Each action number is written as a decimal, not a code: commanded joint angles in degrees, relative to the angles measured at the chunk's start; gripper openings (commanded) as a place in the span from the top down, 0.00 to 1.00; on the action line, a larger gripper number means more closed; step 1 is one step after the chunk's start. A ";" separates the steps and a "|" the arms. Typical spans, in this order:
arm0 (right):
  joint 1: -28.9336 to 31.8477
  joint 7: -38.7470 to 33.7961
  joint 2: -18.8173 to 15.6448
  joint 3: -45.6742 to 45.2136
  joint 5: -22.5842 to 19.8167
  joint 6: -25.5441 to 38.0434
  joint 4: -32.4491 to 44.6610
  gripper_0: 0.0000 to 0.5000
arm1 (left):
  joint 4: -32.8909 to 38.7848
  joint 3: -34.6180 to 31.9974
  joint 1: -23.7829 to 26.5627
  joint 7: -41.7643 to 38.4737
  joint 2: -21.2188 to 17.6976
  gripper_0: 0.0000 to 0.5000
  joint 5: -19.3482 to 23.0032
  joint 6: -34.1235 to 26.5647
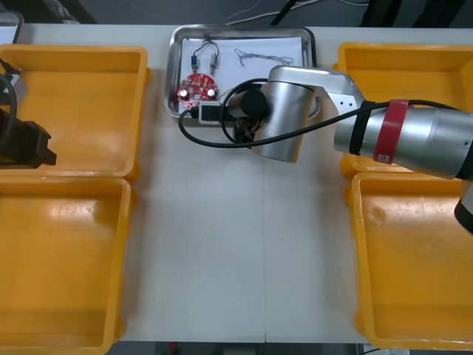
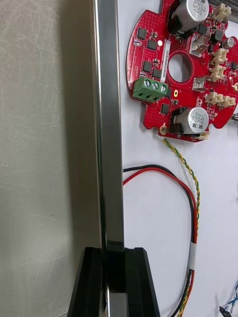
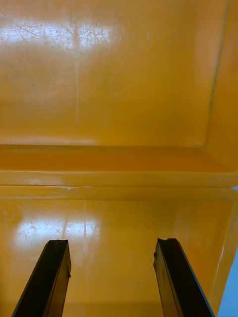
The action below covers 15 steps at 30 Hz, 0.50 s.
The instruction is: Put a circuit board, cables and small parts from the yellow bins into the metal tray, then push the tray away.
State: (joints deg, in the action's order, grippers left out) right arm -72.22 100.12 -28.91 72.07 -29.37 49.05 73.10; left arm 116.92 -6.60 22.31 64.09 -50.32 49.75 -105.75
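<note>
Right fingers clamp tray rim | circuit board inside | left fingers apart over bin

No wording can be read with certainty. Dark print is seen on the tops of two silver cylinders on the red circuit board, and fine print on a white strip there, but none can be made out. The white band on the red and black cable appears blank.
</note>
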 commanded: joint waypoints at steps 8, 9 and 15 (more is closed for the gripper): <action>-3.37 3.06 0.87 0.61 -0.52 0.44 0.11 0.00 | 1.74 -1.84 -1.04 -4.41 -1.88 0.00 -0.53 -0.07; -3.37 3.15 0.87 0.61 -1.04 0.96 0.20 0.00 | 1.74 -1.84 -1.04 -4.41 -1.88 0.00 -0.53 -0.07; -3.37 3.50 0.87 -0.44 -2.01 7.03 2.84 0.00 | 1.74 -1.84 -1.04 -4.41 -1.88 0.00 -0.53 -0.07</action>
State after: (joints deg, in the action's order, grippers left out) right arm -72.39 100.36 -28.72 72.07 -30.82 53.34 73.41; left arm 116.92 -6.60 22.31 64.09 -50.32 49.75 -105.75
